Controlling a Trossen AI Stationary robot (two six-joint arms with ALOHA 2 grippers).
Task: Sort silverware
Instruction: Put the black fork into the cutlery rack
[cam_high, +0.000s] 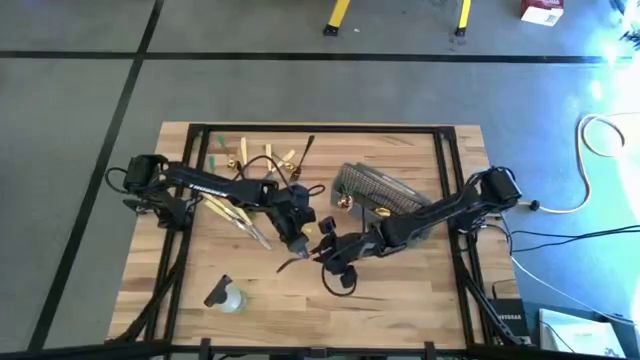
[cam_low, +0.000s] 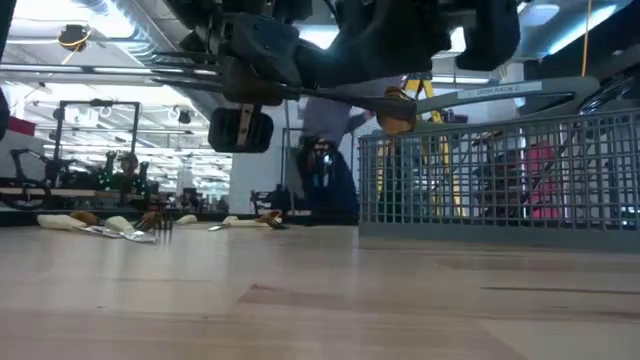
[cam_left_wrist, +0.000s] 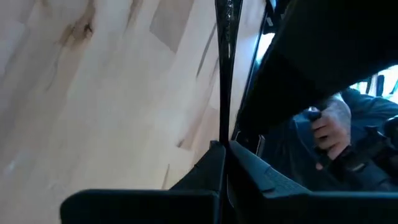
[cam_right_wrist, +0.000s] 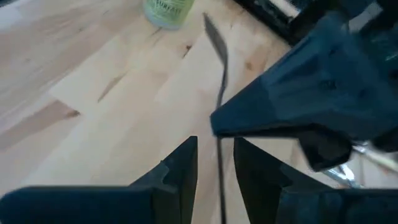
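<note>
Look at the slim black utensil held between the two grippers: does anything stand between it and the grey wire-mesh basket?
The slim black utensil is shut in the left gripper. The right gripper, fingers open around it, and its arm lie across the path to the grey wire-mesh basket.

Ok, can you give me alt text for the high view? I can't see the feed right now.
Both grippers meet mid-table over a black utensil: left gripper and right gripper close together, tips nearly touching. A wire basket sits right of centre, loose silverware lies at the table's far left, and a small bottle lies near the front edge.
</note>
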